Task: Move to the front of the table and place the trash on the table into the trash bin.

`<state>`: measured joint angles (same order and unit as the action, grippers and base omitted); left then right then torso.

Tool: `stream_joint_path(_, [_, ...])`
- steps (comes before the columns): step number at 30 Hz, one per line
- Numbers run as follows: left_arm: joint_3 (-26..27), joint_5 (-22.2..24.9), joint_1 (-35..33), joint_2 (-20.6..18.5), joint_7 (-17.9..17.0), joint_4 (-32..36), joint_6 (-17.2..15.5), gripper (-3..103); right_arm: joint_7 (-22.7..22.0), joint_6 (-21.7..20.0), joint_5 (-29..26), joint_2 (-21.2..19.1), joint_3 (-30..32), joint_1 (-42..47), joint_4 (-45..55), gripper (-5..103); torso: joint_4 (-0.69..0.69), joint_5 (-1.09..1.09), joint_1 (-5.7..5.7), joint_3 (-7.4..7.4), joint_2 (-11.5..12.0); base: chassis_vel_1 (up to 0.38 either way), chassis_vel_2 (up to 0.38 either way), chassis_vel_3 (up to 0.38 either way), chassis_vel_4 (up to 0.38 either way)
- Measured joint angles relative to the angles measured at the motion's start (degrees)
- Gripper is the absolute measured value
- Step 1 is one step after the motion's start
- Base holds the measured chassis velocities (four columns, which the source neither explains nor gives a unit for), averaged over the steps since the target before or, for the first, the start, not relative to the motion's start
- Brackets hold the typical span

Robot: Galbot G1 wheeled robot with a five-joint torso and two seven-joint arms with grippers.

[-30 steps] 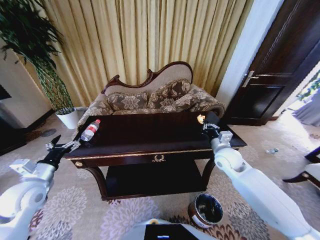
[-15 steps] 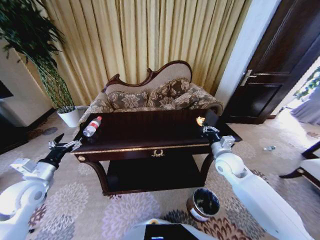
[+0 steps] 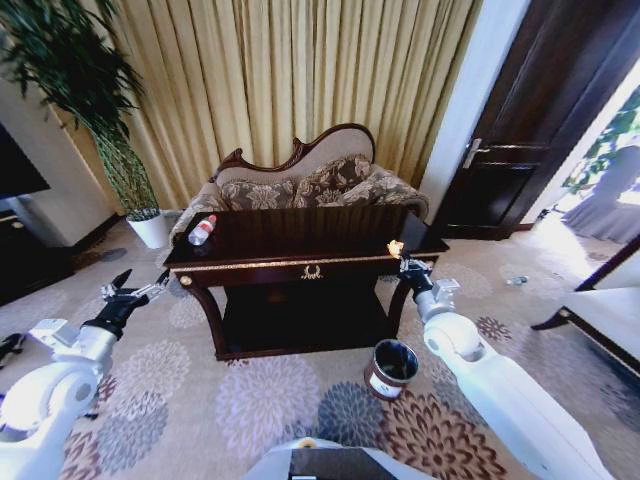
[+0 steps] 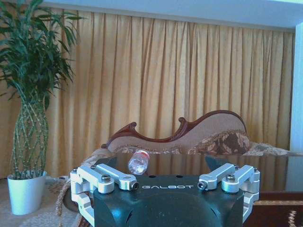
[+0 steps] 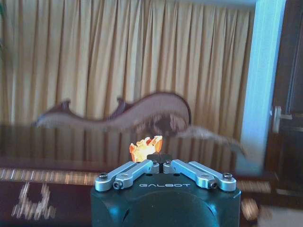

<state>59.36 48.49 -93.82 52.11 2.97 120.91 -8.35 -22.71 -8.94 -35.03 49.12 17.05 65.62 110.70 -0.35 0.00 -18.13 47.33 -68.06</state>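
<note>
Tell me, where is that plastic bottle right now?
In the head view, the plastic bottle lies on the table at its far left corner, just in front of the carved sofa, well beyond the left gripper.

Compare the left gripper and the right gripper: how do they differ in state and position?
The left gripper has its jaws spread open and holds nothing; the right gripper has its jaws shut on an orange scrap. The left gripper hangs off the table's left end over the carpet; the right gripper is at its right front corner. Both point toward the table.
</note>
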Motion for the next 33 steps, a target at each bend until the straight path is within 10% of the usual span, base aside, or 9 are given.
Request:
stream_joint_path(16, [2.5,-0.4,-2.3,1.5,-0.1,2.2,0.2,100,1.9,-3.1,10.3,9.1,-4.8,-3.4,-28.0,0,-0.02,0.01,-0.06,0.03,0.1,-0.008,0.009,-0.003,-0.008])
stream_joint_path(33, [5.1,-1.2,-5.3,2.9,-1.5,5.5,-0.1,100,9.8,4.9,27.6,14.2,-2.3,-8.3,-54.5,2,-0.05,0.02,-0.06,0.02,0.0,0.000,0.000,0.000,0.000])
